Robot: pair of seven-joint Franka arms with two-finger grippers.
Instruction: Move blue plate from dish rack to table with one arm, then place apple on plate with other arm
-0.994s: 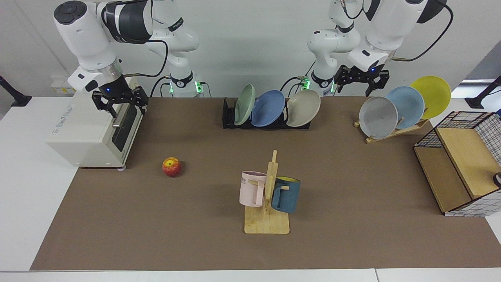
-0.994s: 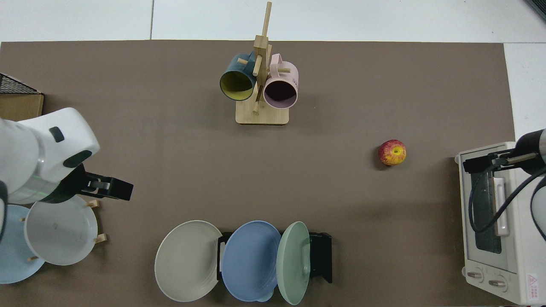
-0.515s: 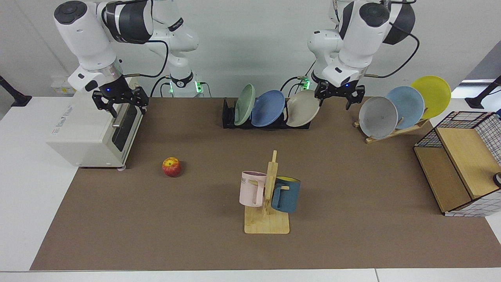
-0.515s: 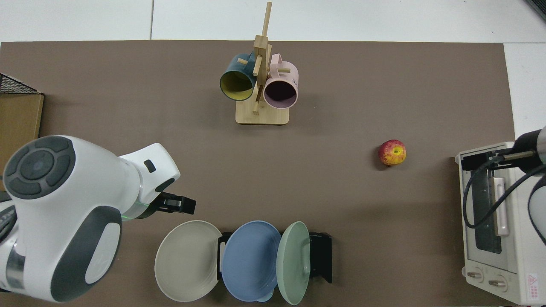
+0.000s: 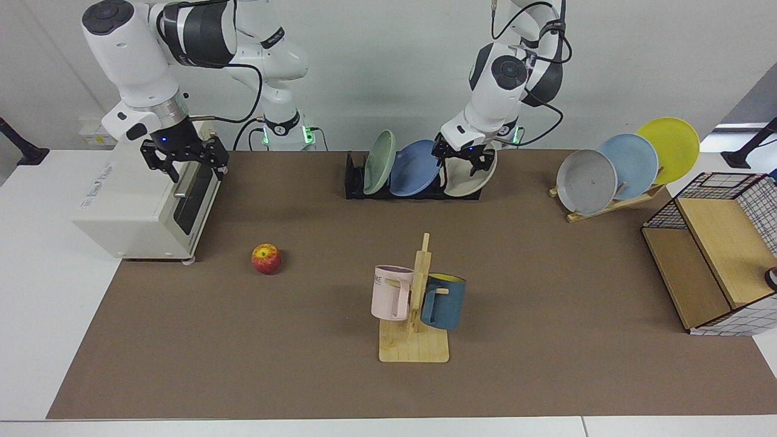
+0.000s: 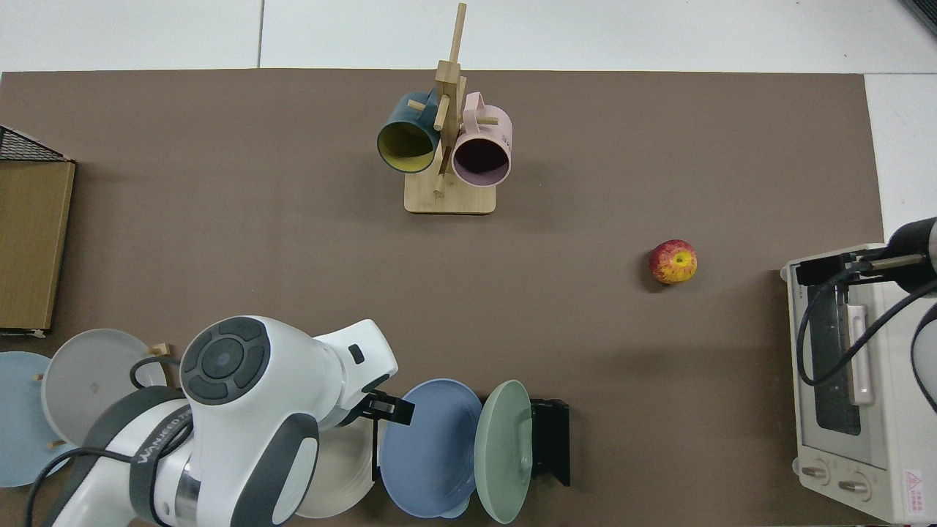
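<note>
- Brown mat covers the white table [image 5: 36,291]; a pale wall stands behind both arm bases.
- You see the blue plate [image 5: 414,168] upright in the black dish rack [image 5: 355,182], between a green plate [image 5: 379,161] and a beige plate [image 5: 470,176].
- Your left gripper [image 5: 465,159] hangs at the rack, beside the blue plate's upper edge and in front of the beige plate; its fingers are spread, holding nothing.
- Your right gripper [image 5: 185,159] waits over the white oven [image 5: 142,206], fingers wide apart, empty.
- The apple [image 5: 266,258] rests on the mat, near the oven, well apart from the rack.
- A wooden mug stand [image 5: 414,340] with a pink mug [image 5: 390,292] and a teal mug [image 5: 444,301] stands mid-mat.
- A wooden rack [image 5: 613,203] bears grey, pale blue and yellow plates; a wire basket [image 5: 722,243] sits beyond it.
</note>
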